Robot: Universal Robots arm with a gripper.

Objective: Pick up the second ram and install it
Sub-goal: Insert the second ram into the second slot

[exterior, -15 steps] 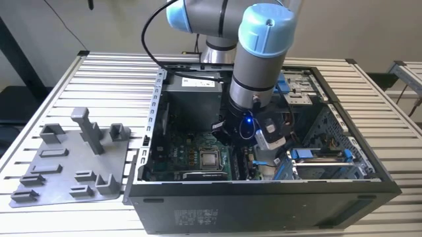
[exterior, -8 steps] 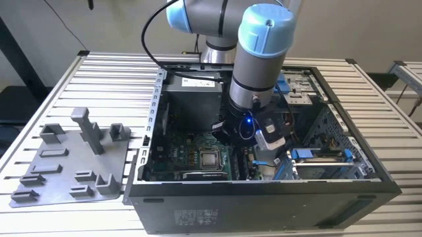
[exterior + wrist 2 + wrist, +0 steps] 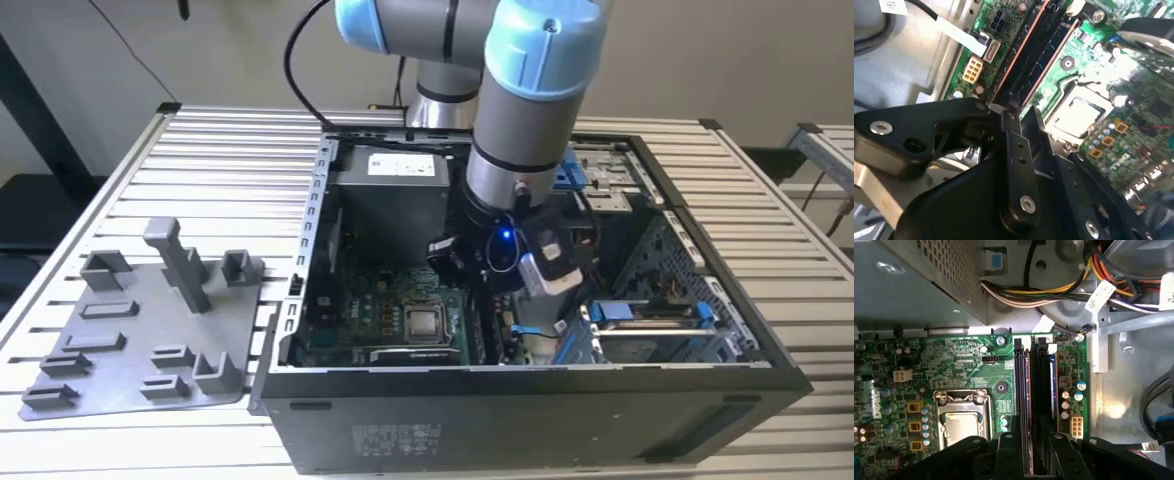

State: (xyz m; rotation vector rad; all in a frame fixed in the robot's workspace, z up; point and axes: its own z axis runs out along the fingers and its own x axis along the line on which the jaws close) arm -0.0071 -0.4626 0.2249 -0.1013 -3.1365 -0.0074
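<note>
The gripper (image 3: 1029, 450), part open, is over the ram in the motherboard (image 3: 954, 355) slots. The thin board looks light, stiff and fragile; best held by its edges.

Black fingers (image 3: 1004, 455) over memory slots (image 3: 1035, 405) on green motherboard (image 3: 954, 365).

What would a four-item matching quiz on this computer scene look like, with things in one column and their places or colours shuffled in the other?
Things:
1. grey tray
2. processor socket
3. wire bundle
4. gripper

Places or colours:
A. over the long black slots
B. silver, on the green board
C. on the slatted table, outside the case
D. yellow, orange and black

Pairs: 1-C, 2-B, 3-D, 4-A
</note>
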